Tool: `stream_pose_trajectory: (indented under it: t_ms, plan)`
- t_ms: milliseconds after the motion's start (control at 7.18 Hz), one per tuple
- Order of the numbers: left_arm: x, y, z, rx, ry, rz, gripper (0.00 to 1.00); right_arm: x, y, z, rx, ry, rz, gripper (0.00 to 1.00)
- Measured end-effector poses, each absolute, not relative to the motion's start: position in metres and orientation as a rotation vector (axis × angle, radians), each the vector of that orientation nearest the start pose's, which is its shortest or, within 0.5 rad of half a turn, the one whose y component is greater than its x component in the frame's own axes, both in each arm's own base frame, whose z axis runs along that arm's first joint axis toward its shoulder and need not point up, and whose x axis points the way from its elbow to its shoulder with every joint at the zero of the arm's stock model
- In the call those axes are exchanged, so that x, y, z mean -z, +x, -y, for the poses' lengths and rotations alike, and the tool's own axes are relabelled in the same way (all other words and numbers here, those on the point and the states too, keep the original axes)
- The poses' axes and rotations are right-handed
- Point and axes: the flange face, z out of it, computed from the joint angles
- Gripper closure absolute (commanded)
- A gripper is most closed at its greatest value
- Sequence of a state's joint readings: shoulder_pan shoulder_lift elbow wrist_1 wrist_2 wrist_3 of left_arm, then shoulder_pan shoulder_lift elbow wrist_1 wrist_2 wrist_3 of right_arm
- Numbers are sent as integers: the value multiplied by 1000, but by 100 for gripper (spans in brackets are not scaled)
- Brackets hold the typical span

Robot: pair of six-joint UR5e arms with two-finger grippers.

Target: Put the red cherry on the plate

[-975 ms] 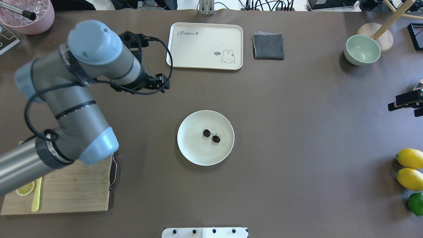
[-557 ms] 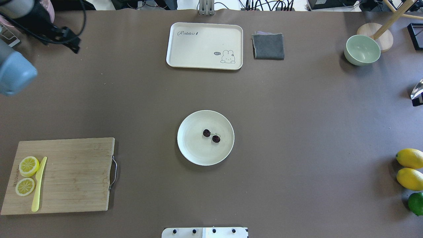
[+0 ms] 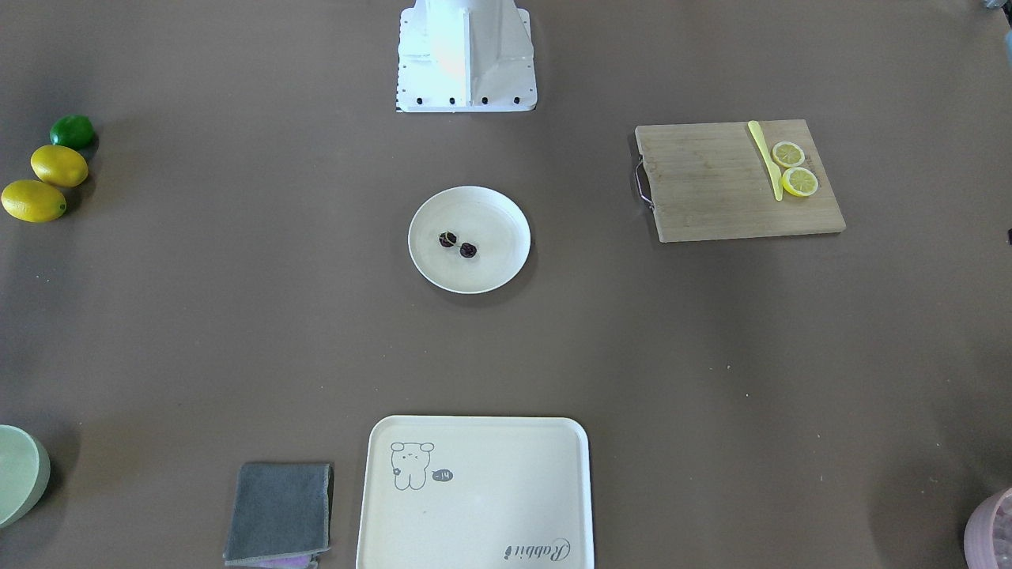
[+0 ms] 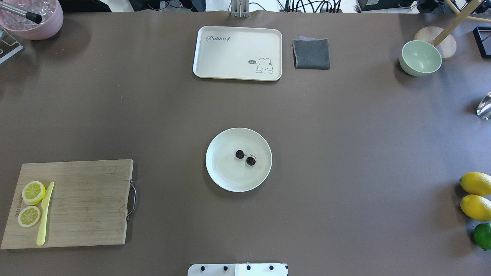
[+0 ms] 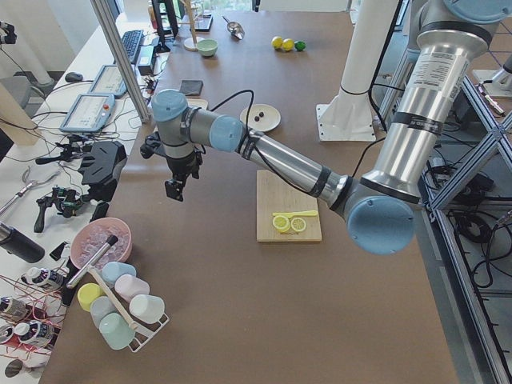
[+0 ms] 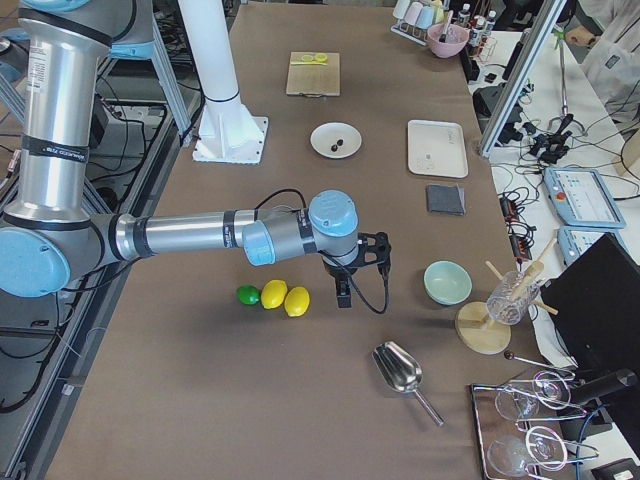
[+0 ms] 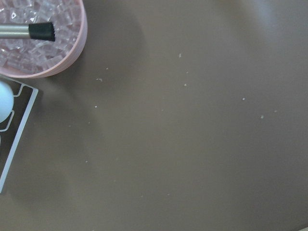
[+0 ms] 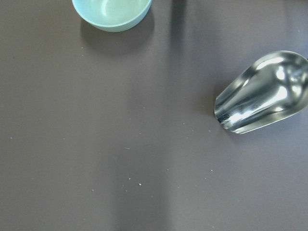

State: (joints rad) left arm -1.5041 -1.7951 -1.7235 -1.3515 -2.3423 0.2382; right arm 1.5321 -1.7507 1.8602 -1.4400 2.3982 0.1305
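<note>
Near the centre of the overhead view, the cherry (image 4: 240, 154), a dark pair joined by a thin stem, lies inside the plate (image 4: 220, 176), a little right of its middle and clear of the rim. Neither arm appears in that view.

Seen from the table's left end, the left gripper (image 5: 173, 192) hangs over bare table at centre left of the frame. It is well apart from the plate at upper centre, and it is open and empty.

Seen from the right end, the right gripper (image 6: 342, 296) hangs at mid-frame near the lemons (image 6: 297, 301), also well apart from the plate. It is open and empty too.

Judging by this, the placing looks done. Any next move would only call for parking the arms without disturbing the plate.
</note>
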Motion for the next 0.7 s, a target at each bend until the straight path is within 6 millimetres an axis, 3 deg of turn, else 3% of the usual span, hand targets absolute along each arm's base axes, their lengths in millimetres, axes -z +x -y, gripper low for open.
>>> stream_pose_trajectory:
  t_ms: [279, 697]
  plan:
    - [-545, -49, 535, -409, 193, -752, 2, -584, 66, 422, 27, 167, 823, 0]
    - [-581, -58, 507, -420, 236, -734, 2, -587, 73, 417, 21, 165, 816, 0]
